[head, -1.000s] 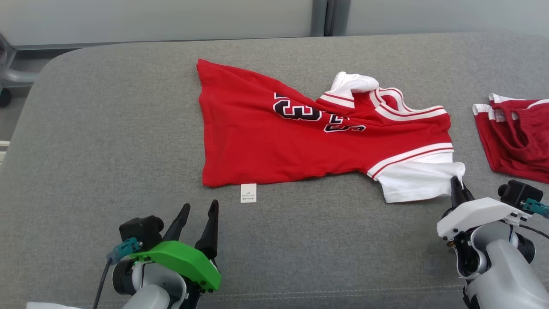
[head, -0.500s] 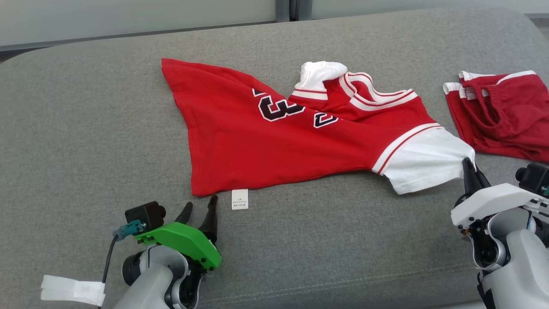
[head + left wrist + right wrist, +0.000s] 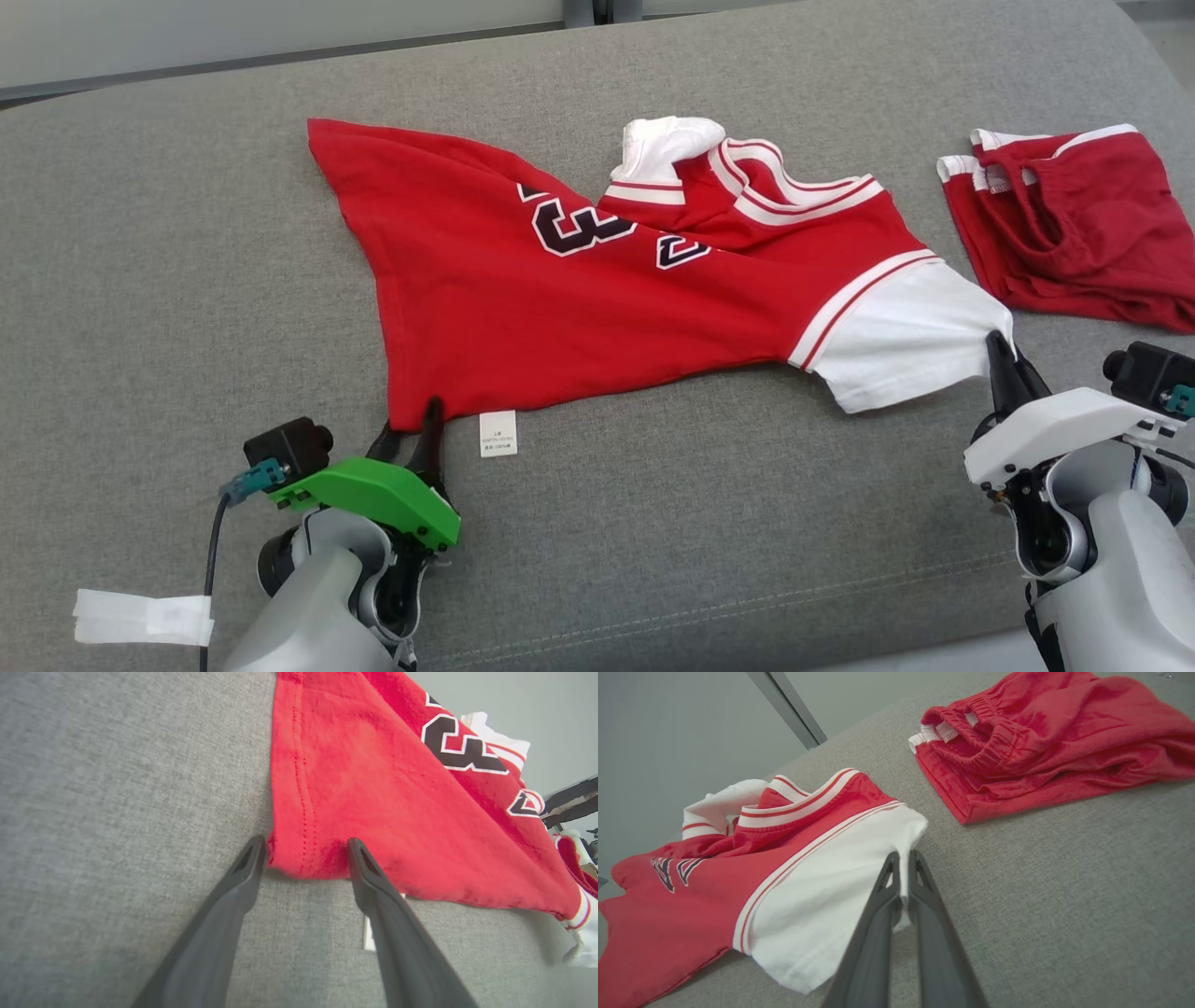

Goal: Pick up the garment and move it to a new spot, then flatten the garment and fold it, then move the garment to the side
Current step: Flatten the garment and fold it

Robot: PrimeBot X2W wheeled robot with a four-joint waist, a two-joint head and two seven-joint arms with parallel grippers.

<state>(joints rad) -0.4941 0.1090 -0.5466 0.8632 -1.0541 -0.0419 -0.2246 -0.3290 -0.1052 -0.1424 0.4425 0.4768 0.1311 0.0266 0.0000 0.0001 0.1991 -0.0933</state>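
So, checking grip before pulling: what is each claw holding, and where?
Right claw pinches the jersey by its white sleeve edge; left claw open, holding nothing.

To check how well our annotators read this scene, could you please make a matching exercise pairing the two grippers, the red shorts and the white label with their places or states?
Things: 1 left gripper; 2 right gripper; 3 red shorts; 4 white label.
States: A bunched, right of the jersey; B shut on the white sleeve; C open, fingers astride the hem corner; D flat on the grey cushion beside the hem.
Pairs: 1-C; 2-B; 3-A; 4-D.
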